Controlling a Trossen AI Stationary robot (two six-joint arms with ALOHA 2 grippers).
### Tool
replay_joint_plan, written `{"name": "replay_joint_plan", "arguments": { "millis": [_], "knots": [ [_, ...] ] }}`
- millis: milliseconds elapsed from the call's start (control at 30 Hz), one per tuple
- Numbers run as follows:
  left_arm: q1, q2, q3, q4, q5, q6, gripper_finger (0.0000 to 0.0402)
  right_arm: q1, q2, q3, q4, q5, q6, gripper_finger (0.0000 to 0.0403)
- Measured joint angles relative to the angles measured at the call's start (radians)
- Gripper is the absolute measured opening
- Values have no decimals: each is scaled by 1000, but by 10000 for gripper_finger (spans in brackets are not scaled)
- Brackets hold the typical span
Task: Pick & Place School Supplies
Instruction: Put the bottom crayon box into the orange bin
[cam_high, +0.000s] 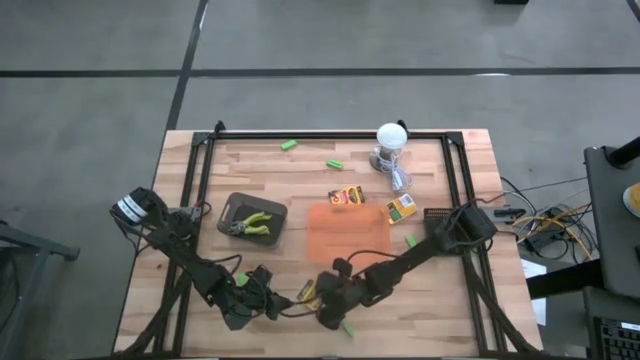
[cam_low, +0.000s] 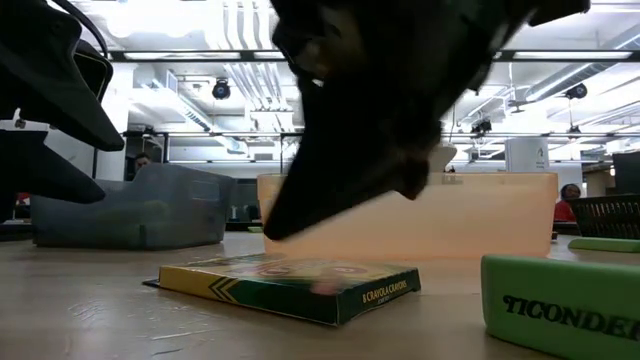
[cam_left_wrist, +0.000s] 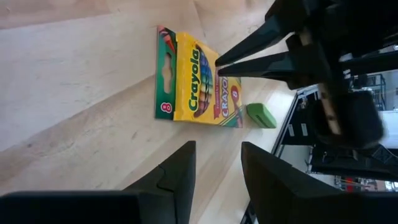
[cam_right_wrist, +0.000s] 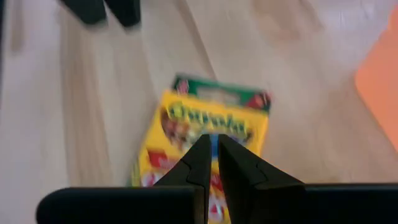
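A yellow-and-green crayon box (cam_high: 308, 293) (cam_left_wrist: 196, 84) (cam_low: 290, 280) lies flat on the table near its front edge. My right gripper (cam_left_wrist: 217, 62) (cam_right_wrist: 211, 142) is shut and slants down over the box's top face. My left gripper (cam_left_wrist: 217, 165) (cam_high: 270, 300) stands open just to the box's left, nothing between its fingers. A green eraser (cam_high: 347, 328) (cam_left_wrist: 261, 115) (cam_low: 560, 305) lies beside the box, toward the front edge. My right gripper's shut fingertips (cam_right_wrist: 202, 152) hang over the middle of the crayon box's printed top face (cam_right_wrist: 236, 130), slanting down from the table's right. I cannot tell whether they touch it. The box lies flat on the table.
Behind the box lies the orange tray (cam_high: 345, 228) (cam_low: 410, 215). A grey bin (cam_high: 252, 220) holding plier-like tools sits to the left. Two more crayon boxes (cam_high: 347, 196) (cam_high: 402, 209), small green pieces (cam_high: 290, 145) (cam_high: 335, 164) and the white lamp (cam_high: 392, 140) stand farther back.
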Motion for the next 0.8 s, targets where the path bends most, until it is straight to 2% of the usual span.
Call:
{"name": "replay_joint_plan", "arguments": {
  "millis": [467,800],
  "knots": [
    [0,0,0,1,0,-2,133,3,-6,4,-160,-70,10,26],
    [0,0,1,1,-3,-5,133,36,-31,1,-249,-92,124,26]
  ]
}}
